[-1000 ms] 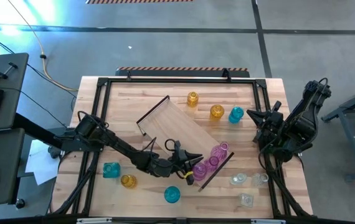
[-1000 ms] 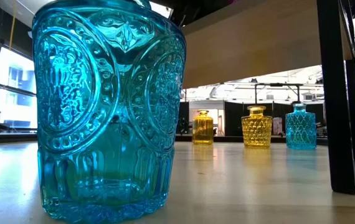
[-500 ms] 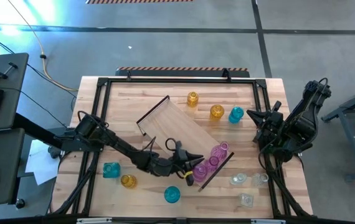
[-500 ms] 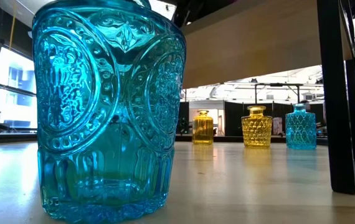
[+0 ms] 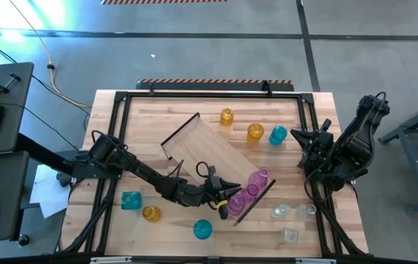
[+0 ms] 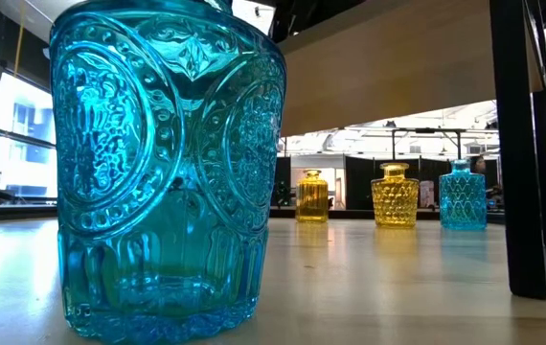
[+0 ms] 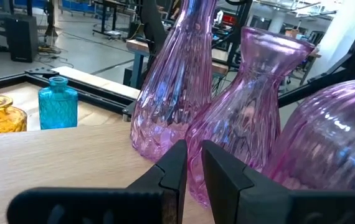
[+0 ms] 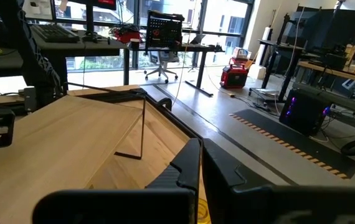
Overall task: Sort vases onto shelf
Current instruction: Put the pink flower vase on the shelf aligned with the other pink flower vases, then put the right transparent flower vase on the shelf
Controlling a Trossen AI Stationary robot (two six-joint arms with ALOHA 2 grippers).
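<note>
Wood counter (image 5: 158,117) w/ shelf (image 5: 216,158) lying diagonal. Left tool (image 5: 232,202) nearly closed, empty, right by pink vases (image 5: 251,185) on shelf end. Right tool (image 5: 298,136) closed at counter edge.

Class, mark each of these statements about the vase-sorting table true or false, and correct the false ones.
1. The pink vases stand together on the shelf. True.
2. The left hand is beside the pink vases. True.
3. Three clear vases stand on the shelf. False: the clear vases stand on the tabletop near the right arm.
4. The right hand holds a teal vase. False: it is shut and empty, waiting at the table's right edge.
5. Two amber vases and a teal vase stand beyond the shelf's far side. True.
</note>
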